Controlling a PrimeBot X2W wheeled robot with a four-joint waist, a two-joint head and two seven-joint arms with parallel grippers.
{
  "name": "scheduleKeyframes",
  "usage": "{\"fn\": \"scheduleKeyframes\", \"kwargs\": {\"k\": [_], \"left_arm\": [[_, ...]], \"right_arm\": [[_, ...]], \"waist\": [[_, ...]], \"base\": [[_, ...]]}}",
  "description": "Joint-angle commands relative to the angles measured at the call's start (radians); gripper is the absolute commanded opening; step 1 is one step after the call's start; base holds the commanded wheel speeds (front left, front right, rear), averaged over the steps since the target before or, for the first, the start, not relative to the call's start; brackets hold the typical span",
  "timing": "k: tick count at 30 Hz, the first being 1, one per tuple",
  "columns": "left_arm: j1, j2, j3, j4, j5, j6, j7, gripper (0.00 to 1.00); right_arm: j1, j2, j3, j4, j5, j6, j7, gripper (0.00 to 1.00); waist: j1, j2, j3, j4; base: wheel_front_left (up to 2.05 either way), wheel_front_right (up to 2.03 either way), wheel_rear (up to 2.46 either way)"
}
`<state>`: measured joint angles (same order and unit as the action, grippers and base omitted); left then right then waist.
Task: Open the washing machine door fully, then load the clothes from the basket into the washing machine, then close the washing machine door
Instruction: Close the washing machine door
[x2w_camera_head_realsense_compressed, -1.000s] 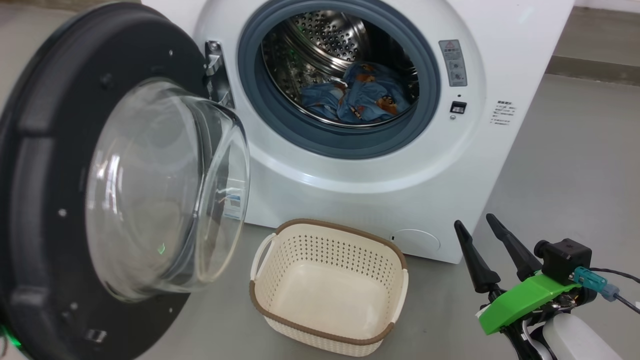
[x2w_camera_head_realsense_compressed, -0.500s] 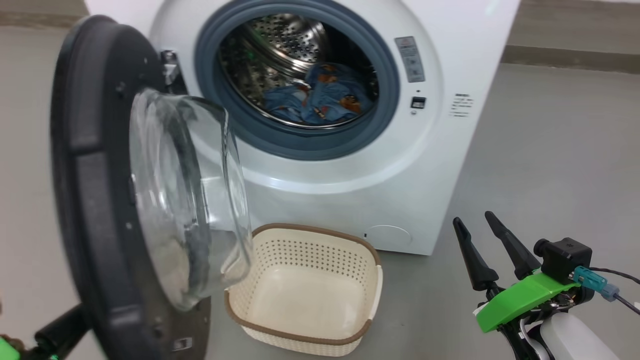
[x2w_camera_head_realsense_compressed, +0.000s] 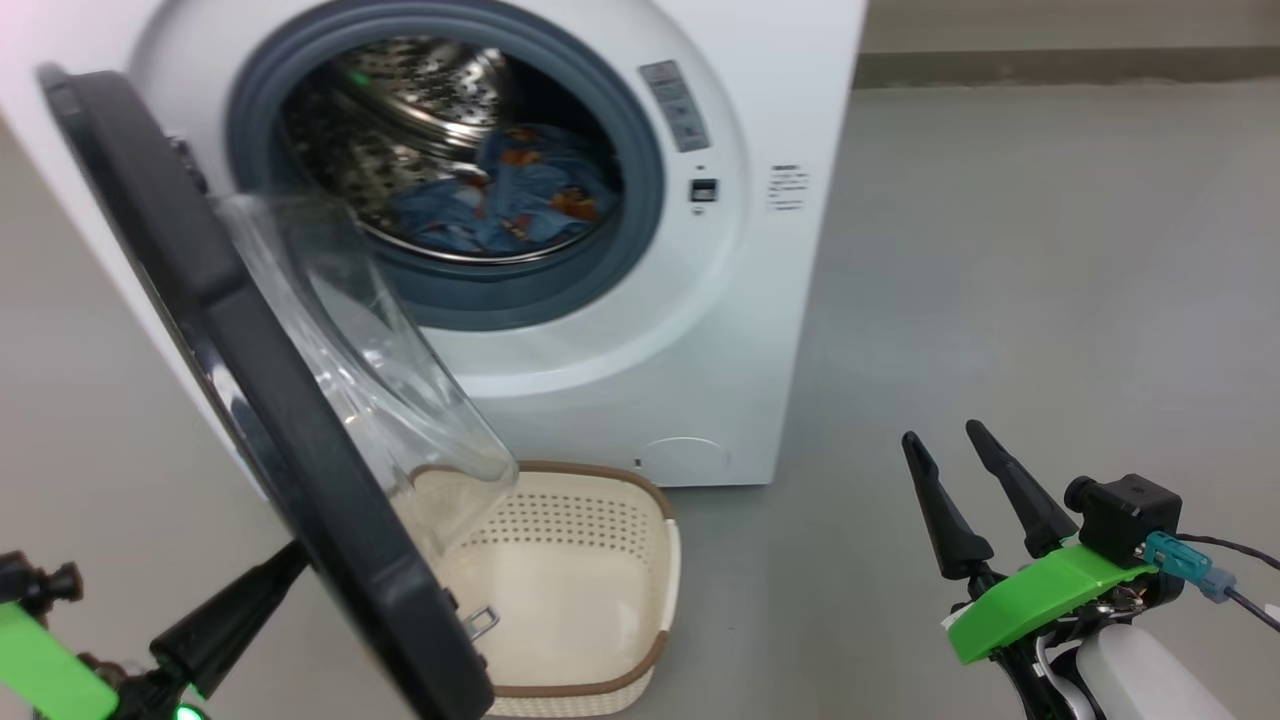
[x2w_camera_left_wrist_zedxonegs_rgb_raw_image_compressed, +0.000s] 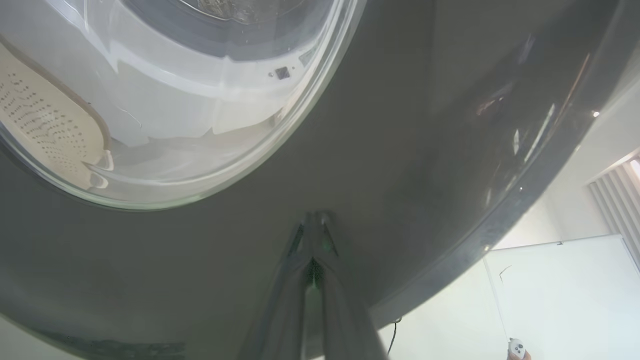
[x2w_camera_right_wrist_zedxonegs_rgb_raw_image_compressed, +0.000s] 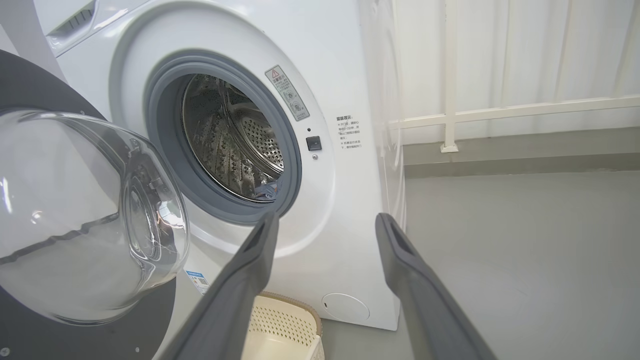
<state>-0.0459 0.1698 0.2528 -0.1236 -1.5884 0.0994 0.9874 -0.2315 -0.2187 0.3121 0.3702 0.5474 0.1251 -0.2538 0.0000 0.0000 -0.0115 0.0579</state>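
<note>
Left gripper (x2w_camera_left_wrist_zedxonegs_rgb_raw_image_compressed: 314, 222) pressed together against washing machine door (x2w_camera_head_realsense_compressed: 250, 400), right gripper (x2w_camera_head_realsense_compressed: 938, 432) spread; hazard: door's lower edge catching basket (x2w_camera_head_realsense_compressed: 665, 560) on closing.

Dark right pincer (x2w_camera_head_realsense_compressed: 940, 434), green bracket (x2w_camera_head_realsense_compressed: 1040, 600), teal plug (x2w_camera_head_realsense_compressed: 1180, 557)

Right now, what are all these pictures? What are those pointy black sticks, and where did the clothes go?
This is a robot doing laundry. One picture comes from a camera on its head, looking down. The other two come from cameras on its wrists, each looking along that hand's fingers. The pointy sticks are those fingers: each hand has two. The right hand is open and holds nothing. The left hand is pinched shut, and its tips seem to touch the black outside of the washing machine door, which stands partly open. The blue clothes lie inside the washing machine. The basket sits on the grey floor, and the part you can see is empty.
</note>
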Motion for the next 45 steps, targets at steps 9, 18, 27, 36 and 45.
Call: {"fn": "scheduleKeyframes", "kwargs": {"k": [9,18,27,36,45], "left_arm": [[-0.121,-0.023,0.012,0.015,0.017,-0.017,-0.046,0.00],[-0.190,-0.038,0.008,0.067,0.030,-0.043,-0.082,0.00],[-0.209,-0.042,-0.002,0.079,0.041,-0.053,-0.089,0.00],[-0.202,-0.019,-0.006,0.070,0.127,-0.099,-0.141,0.44],[-0.170,0.024,-0.017,0.060,0.321,-0.194,-0.276,1.00]], "right_arm": [[-0.013,-0.001,0.006,-0.029,-0.013,0.006,-0.008,1.00],[-0.020,-0.001,-0.002,-0.036,-0.016,0.006,-0.008,1.00],[-0.021,0.006,-0.017,-0.033,-0.024,0.006,-0.008,1.00],[-0.017,0.003,-0.022,-0.029,-0.022,0.006,-0.008,1.00],[-0.012,-0.001,-0.027,-0.031,-0.021,0.006,-0.008,1.00]], "waist": [[0.0000,0.0000,0.029,-0.161],[0.0000,0.0000,0.057,-0.213],[0.0000,0.0000,0.051,-0.169],[0.0000,0.0000,0.034,-0.111],[0.0000,0.0000,0.019,-0.080]], "base": [[0.00,0.00,0.00],[0.00,0.00,0.00],[0.00,0.00,0.00],[0.00,0.00,0.00],[0.00,0.00,0.00]]}}
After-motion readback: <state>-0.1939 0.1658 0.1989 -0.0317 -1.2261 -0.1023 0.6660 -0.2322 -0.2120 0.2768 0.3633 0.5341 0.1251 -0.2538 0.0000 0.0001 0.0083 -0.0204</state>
